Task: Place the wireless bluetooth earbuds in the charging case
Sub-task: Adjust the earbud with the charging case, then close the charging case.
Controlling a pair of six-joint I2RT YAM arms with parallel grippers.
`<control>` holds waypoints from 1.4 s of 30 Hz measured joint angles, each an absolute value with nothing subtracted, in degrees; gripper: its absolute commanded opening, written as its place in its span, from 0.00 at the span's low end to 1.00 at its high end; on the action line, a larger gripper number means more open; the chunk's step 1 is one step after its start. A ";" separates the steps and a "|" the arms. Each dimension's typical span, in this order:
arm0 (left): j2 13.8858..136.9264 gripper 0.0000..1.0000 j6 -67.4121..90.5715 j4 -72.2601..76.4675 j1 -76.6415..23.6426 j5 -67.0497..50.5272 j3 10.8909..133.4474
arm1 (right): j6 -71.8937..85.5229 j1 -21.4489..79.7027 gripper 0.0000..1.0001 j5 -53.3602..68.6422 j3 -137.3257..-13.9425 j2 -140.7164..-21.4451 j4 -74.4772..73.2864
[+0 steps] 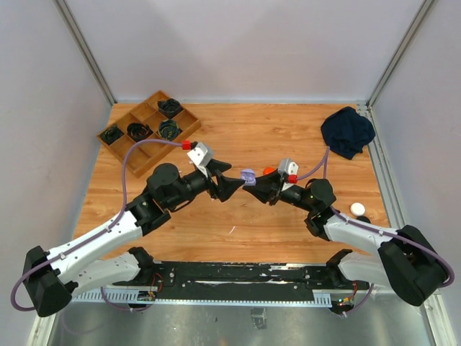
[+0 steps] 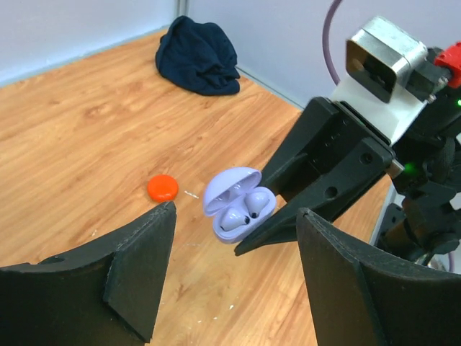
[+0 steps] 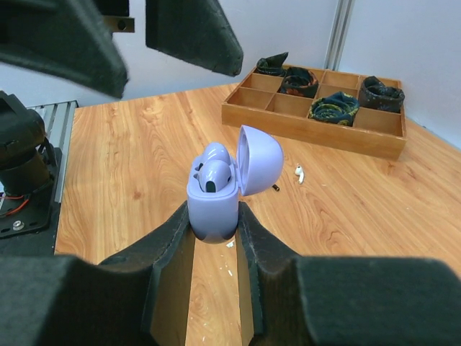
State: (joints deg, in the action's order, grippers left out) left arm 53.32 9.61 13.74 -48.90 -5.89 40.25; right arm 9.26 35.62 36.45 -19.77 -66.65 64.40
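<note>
Over the wood table [image 1: 238, 137] I see both arms meeting mid-air. Far left: divided wooden tray [image 3: 317, 135]; far right: dark cloth [image 1: 347, 131]. L gripper [image 1: 236, 184] fingers apart, empty, just short of the case. R gripper [image 3: 213, 220] fingers clamped on lavender case [image 2: 234, 198], lid open, held off the wood. Orange disc [image 2: 163, 187] lies nearby. Two lavender earbuds [image 2: 245, 209] sit in its wells; a loose white earbud [image 3: 299, 174] lies nr the tray.

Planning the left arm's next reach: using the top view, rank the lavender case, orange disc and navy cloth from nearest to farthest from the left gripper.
1. lavender case, mid-table, right at the fingertips.
2. orange disc, just right of the case.
3. navy cloth, far right corner.
</note>
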 measured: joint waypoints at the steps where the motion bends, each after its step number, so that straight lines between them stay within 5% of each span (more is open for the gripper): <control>1: 53.41 0.73 10.92 13.08 -47.57 -7.70 40.58 | 9.28 35.62 0.16 36.58 -19.77 -66.83 64.40; 19: 61.56 0.80 33.26 17.85 -35.22 -34.94 41.41 | 11.42 35.62 0.16 42.48 -23.14 -70.15 64.58; 42: 66.08 0.73 41.10 25.56 -33.78 -42.59 39.94 | 14.28 35.62 0.16 45.43 -23.33 -72.10 67.16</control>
State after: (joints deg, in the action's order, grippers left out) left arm 66.08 41.10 25.56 -33.78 -42.59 39.94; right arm 14.28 35.62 45.43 -23.33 -72.10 67.16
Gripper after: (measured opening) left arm 0.729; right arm 0.265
